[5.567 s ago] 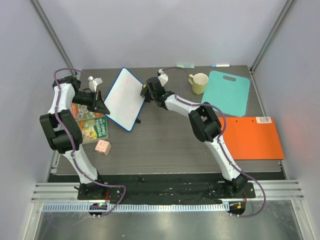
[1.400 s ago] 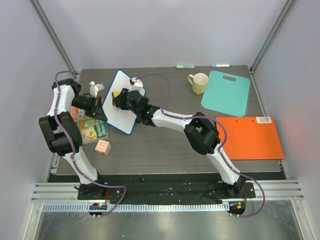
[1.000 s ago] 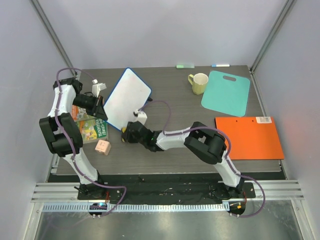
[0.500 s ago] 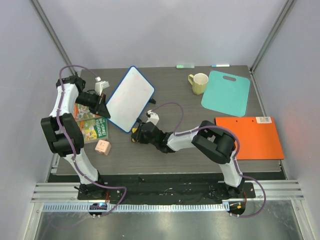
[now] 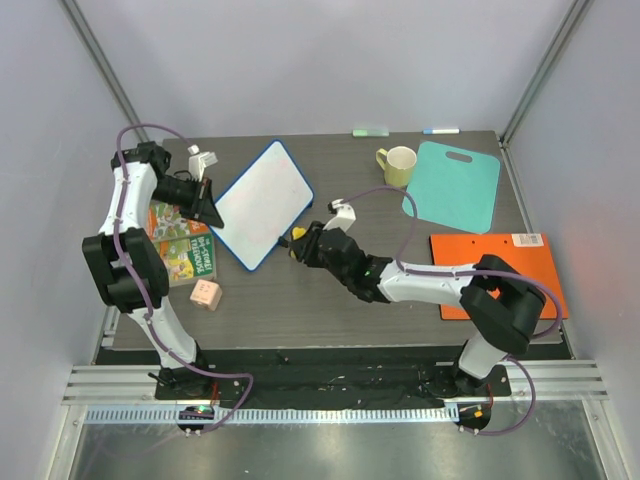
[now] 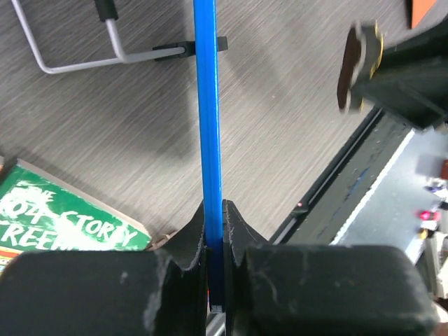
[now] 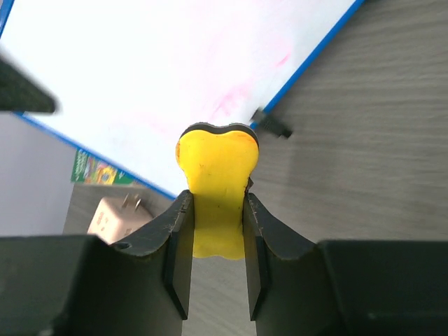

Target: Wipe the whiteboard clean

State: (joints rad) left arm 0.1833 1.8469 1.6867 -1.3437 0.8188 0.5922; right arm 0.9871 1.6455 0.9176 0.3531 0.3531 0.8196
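The left tool (image 6: pixel 215 210) is clamped shut on the thin blue rim of the whiteboard (image 5: pixel 262 203), at the board's left edge, and its grip has tightened a little over the last second. The right tool (image 7: pixel 215 203) is closed on a yellow eraser (image 7: pixel 217 157), pinched between its 2 fingers.

A little over 1 second ago the eraser was on the board's white face. Since then the right arm has swept down off the board's near edge and swung round, so the eraser now sits just beside the board's lower right corner, clear of the face. In that time the board has also turned in the left tool's hold, its far end swinging to the right. It lies over the tabletop (image 5: pixel 330 300) with its face up toward the overhead camera.

That looks like 1 stroke finished. The right wrist view shows faint pink smears (image 7: pixel 234 94) on the face near the right rim, so the erasing is probably not done. Another pass over that patch seems needed, with the left grip holding the board steady.
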